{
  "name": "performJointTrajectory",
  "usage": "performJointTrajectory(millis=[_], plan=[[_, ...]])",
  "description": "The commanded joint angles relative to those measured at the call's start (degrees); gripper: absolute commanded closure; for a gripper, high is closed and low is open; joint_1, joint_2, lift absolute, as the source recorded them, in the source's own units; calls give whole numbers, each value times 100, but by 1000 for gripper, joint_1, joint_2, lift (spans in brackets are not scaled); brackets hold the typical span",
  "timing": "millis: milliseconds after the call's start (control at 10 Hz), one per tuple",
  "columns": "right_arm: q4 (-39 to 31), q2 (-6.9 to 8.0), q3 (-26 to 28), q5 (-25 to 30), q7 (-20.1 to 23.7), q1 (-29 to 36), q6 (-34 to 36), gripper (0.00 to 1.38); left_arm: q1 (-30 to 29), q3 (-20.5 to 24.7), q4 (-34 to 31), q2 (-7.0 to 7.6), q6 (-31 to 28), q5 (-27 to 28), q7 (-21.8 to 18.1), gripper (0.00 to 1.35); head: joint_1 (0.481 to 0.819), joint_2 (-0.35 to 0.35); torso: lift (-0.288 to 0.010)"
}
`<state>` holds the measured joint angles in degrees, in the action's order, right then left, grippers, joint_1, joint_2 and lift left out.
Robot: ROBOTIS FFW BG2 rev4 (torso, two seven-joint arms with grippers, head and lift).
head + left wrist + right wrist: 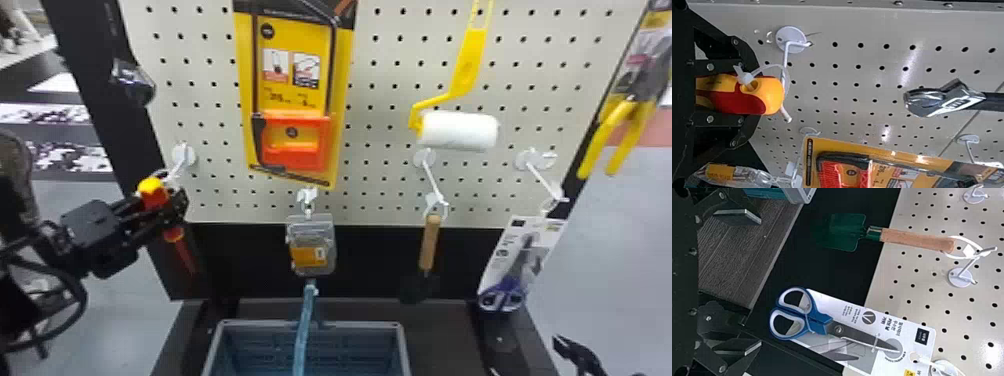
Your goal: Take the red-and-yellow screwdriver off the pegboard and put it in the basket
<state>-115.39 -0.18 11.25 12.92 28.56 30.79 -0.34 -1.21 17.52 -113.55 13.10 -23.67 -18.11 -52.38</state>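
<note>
My left gripper (169,206) is shut on the handle of the red-and-yellow screwdriver (151,187) at the pegboard's lower left, shaft pointing down. In the left wrist view the left gripper (730,92) has a finger on each side of the screwdriver (774,96); the white tie through its handle end still loops around the hook (785,58). The grey-blue basket (360,326) stands below at the front. At the bottom right is my right gripper (577,352); in the right wrist view this right gripper (759,281) is open with nothing held.
Right of the screwdriver on the pegboard (390,200) hang a packaged saw (300,145), a small clear pack (311,247), a paint roller (457,131), a wooden-handled trowel (429,242) and scissors (505,295). A blue strip (304,325) hangs down over the basket.
</note>
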Motion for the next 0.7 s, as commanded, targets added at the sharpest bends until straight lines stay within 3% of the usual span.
performJointTrajectory(millis=[0, 600], plan=[[14, 23, 0, 0, 1, 0, -1, 202, -66, 103, -184, 17, -59, 10, 0, 1159, 549, 0, -100], [28, 23, 0, 0, 9, 12, 8, 202, -497, 349, -577, -115, -199, -8, 9, 1159, 549, 0, -100]])
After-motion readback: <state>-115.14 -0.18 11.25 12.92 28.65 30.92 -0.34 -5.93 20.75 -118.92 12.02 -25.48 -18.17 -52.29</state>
